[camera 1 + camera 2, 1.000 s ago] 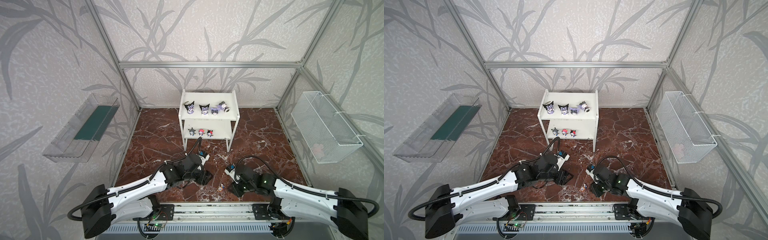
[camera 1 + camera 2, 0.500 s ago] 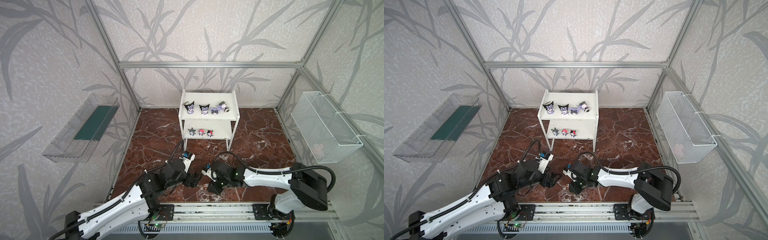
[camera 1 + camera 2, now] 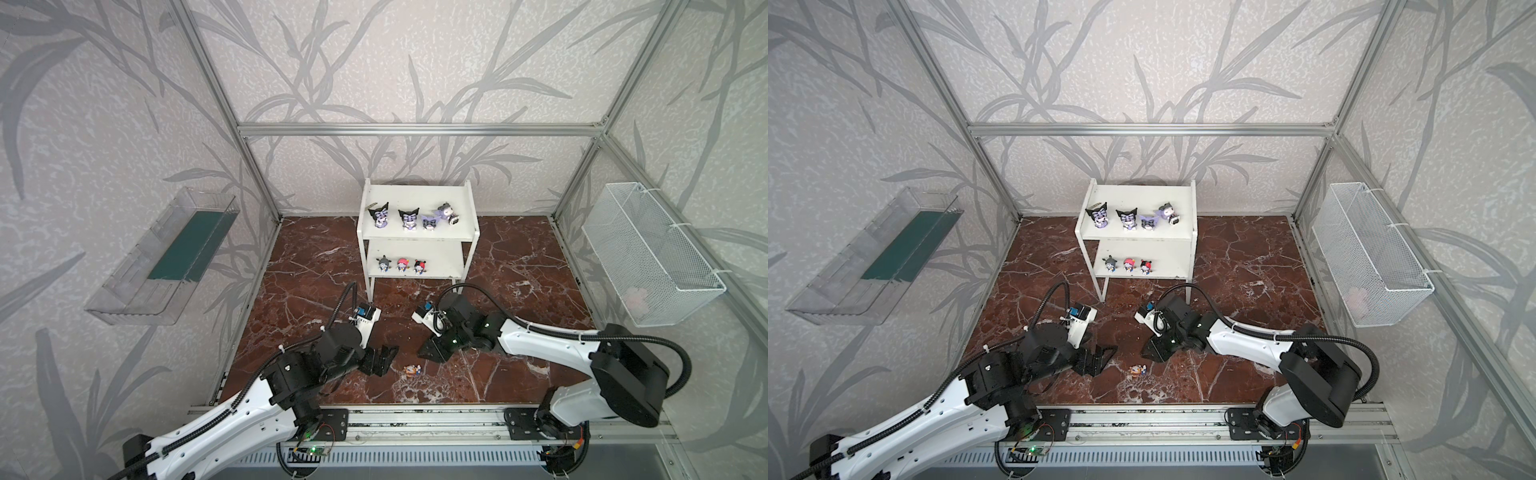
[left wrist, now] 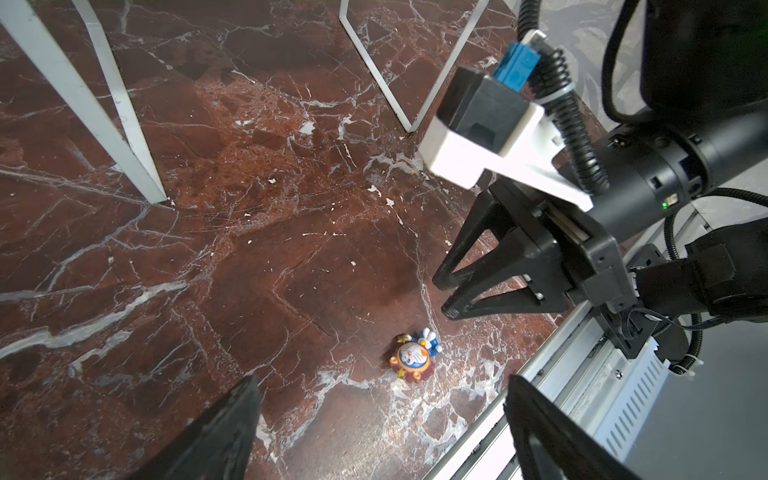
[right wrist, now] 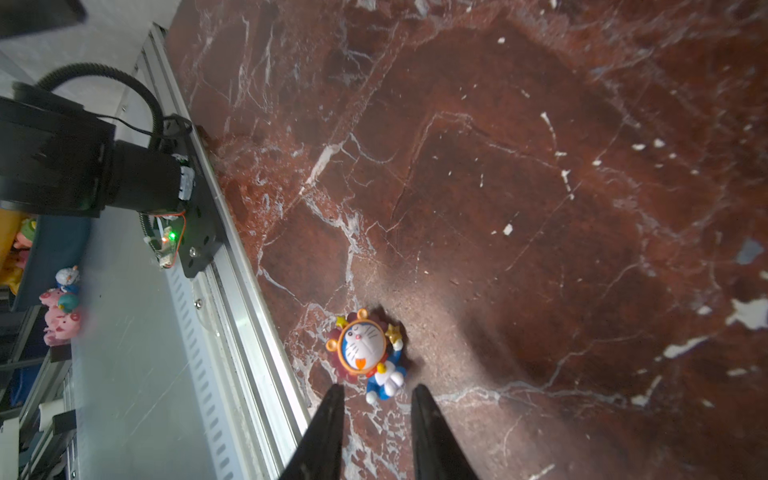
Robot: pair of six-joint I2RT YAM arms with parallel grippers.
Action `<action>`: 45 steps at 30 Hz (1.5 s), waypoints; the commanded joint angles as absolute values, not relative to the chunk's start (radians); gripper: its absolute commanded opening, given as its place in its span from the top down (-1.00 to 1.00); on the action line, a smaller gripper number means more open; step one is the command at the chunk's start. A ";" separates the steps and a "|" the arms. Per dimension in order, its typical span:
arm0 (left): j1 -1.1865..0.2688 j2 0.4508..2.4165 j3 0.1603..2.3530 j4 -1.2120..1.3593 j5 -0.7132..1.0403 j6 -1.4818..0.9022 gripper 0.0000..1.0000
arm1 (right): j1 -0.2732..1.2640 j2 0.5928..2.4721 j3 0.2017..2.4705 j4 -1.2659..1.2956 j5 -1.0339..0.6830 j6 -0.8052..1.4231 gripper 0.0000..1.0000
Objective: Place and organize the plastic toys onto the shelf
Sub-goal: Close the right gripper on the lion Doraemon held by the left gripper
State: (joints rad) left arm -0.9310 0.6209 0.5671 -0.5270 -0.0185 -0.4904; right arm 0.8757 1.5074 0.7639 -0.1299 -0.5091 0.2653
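The white two-tier shelf (image 3: 415,199) (image 3: 1138,199) stands at the back. Several black and lavender toys (image 3: 408,219) line its top board, and three smaller toys (image 3: 402,264) its lower board. An orange-headed toy (image 3: 412,369) (image 3: 1137,370) (image 4: 413,357) (image 5: 365,353) lies on its back on the floor near the front rail. My left gripper (image 3: 384,359) (image 4: 382,380) is wide open just left of it, empty. My right gripper (image 3: 428,353) (image 5: 378,388) points at the toy from the right, its jaws a narrow gap apart with nothing gripped.
A clear plastic tray (image 3: 166,257) hangs on the left wall and a white mesh basket (image 3: 648,257) on the right wall. The aluminium rail (image 3: 415,415) borders the floor close in front of the fallen toy. The shelf's thin legs (image 4: 137,166) stand beyond both grippers.
My right gripper has swung left across the floor, and the orange-headed toy now lies further left. My left gripper has drawn back a little and opened wider.
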 commanded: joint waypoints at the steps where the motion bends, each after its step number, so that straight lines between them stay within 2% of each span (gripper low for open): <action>1: -0.926 0.605 0.573 -0.569 -0.052 -0.498 -0.88 | 0.874 1.580 0.786 -0.122 -0.554 0.219 0.43; 11: -0.926 0.561 0.571 -0.582 -0.067 -0.503 -0.89 | 0.967 1.623 0.768 -0.130 -0.614 0.197 0.48; 17: -0.926 0.580 0.568 -0.568 -0.057 -0.496 -0.89 | 0.991 1.559 0.746 -0.116 -0.621 0.225 0.48; 19: -0.927 0.580 0.566 -0.564 -0.055 -0.495 -0.89 | 0.989 1.555 0.753 -0.134 -0.610 0.216 0.40; 23: -0.926 0.577 0.566 -0.564 -0.050 -0.492 -0.89 | 0.989 1.586 0.757 -0.113 -0.605 0.231 0.05; 31: -0.927 0.559 0.559 -0.559 -0.049 -0.497 -0.89 | 0.988 1.634 0.773 -0.067 -0.611 0.238 -0.20; 38: -0.927 0.555 0.560 -0.560 -0.050 -0.495 -0.89 | 1.017 1.642 0.794 -0.083 -0.603 0.205 -0.28; 45: -0.926 0.542 0.559 -0.562 -0.056 -0.499 -0.89 | 1.102 1.676 0.839 -0.110 -0.491 0.194 -0.27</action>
